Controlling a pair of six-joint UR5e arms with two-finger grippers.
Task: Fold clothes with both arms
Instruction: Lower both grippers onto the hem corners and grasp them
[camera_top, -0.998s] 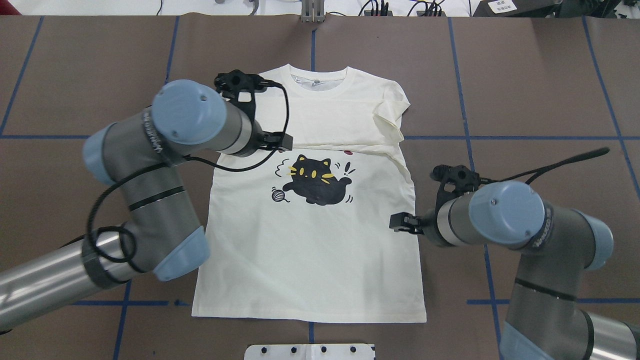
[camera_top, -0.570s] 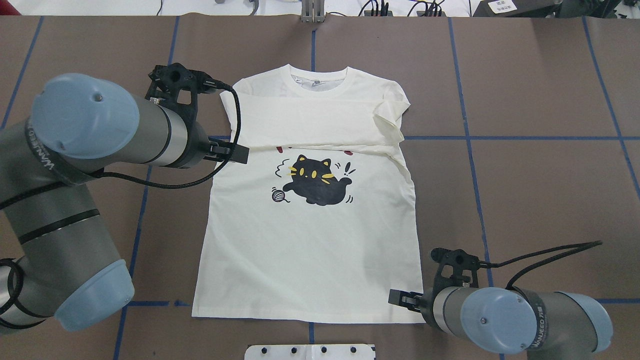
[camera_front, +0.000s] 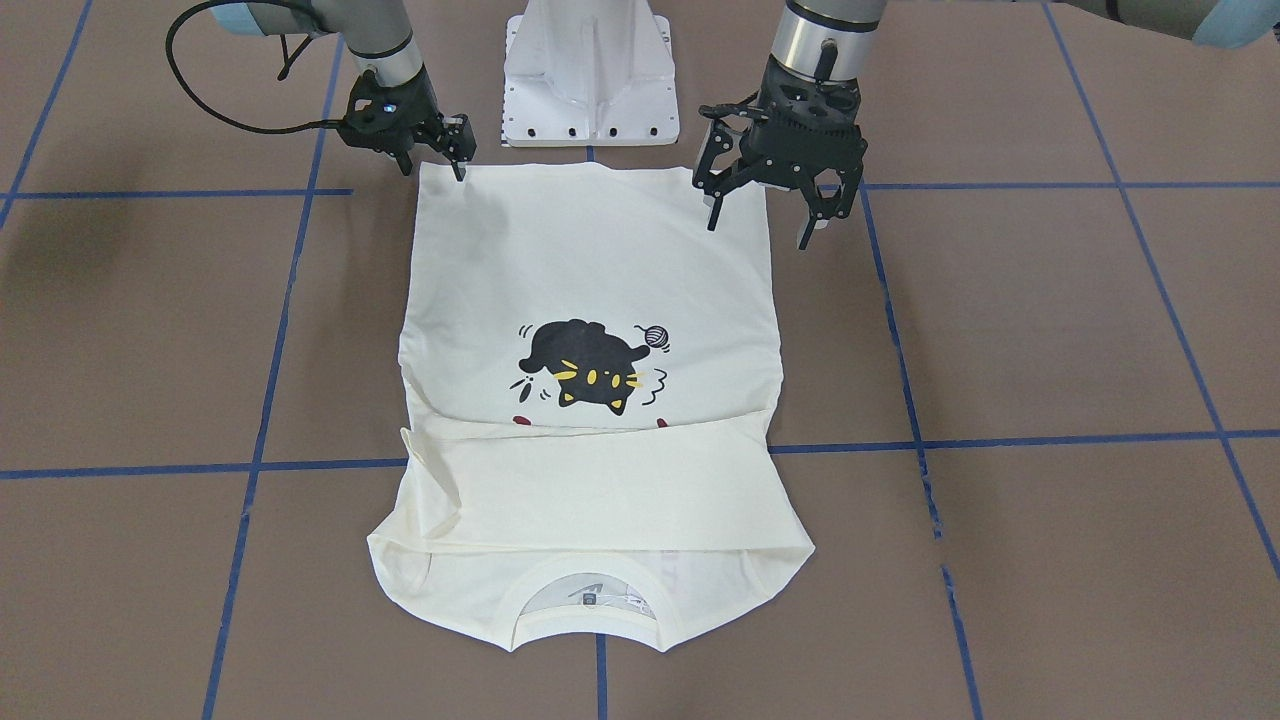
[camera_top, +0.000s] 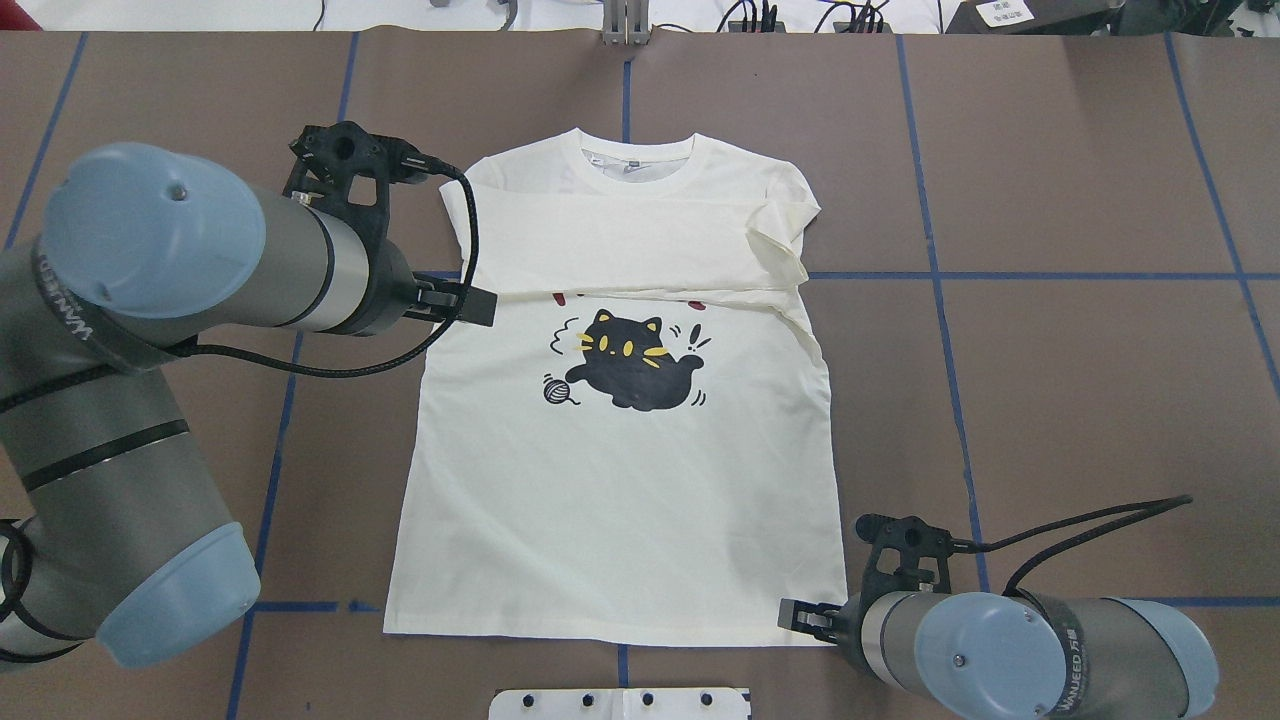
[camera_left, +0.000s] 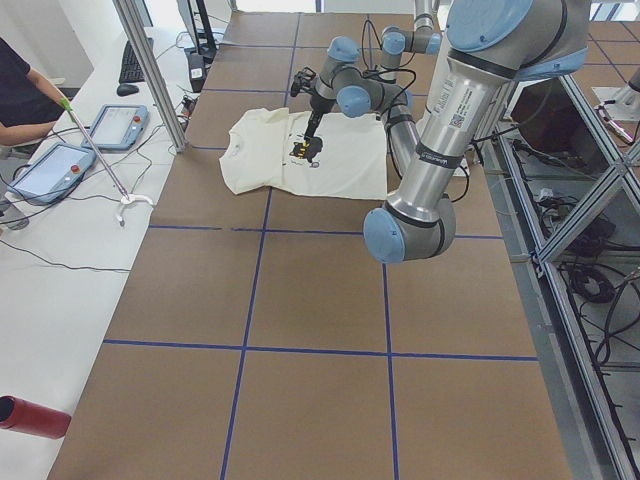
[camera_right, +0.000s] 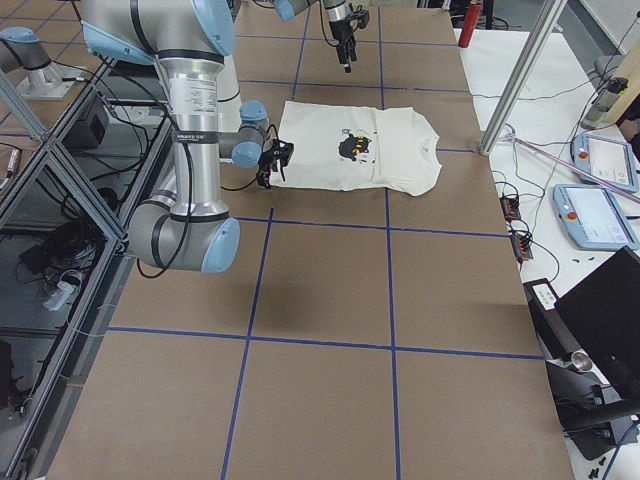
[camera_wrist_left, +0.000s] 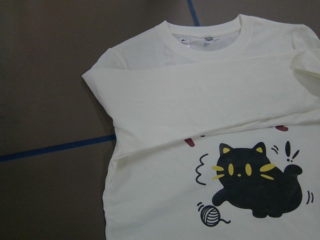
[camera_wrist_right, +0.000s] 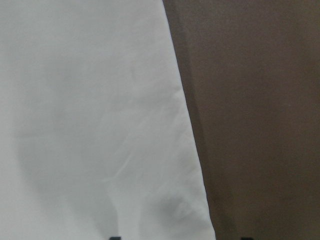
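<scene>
Midway through a two-armed fold, seen from across the table (camera_front: 1050, 320). At the upper left of the frame the robot's right hand (camera_front: 432, 170) sits low at one hem corner of the cream T-shirt (camera_front: 590, 260). Its fingers are spread, and its wrist view shows one tip over cloth and the other over bare table, closed on nothing.

Across the centre the T-shirt lies flat and print side up, with the hem toward the top of the frame and the collar (camera_front: 590, 572) toward the bottom. Both long sleeves (camera_front: 600, 490) are already laid across the chest as one pale band just below the cat print (camera_front: 590, 365), and only slivers of red lettering show at the band's edge.

At the upper right the left hand (camera_front: 757, 228) hangs over the shirt's side edge near the sleeve band with its fingers wide apart and empty (its height is hard to read from this angle, though its wrist camera takes in collar, shoulder and cat together, which suggests it is well up).

The sleeve stage appears finished. The body fold looks still to be done, since the hem lies unlifted at full length and neither hand has cloth. Both corners would probably need pinching and carrying toward the collar.
</scene>
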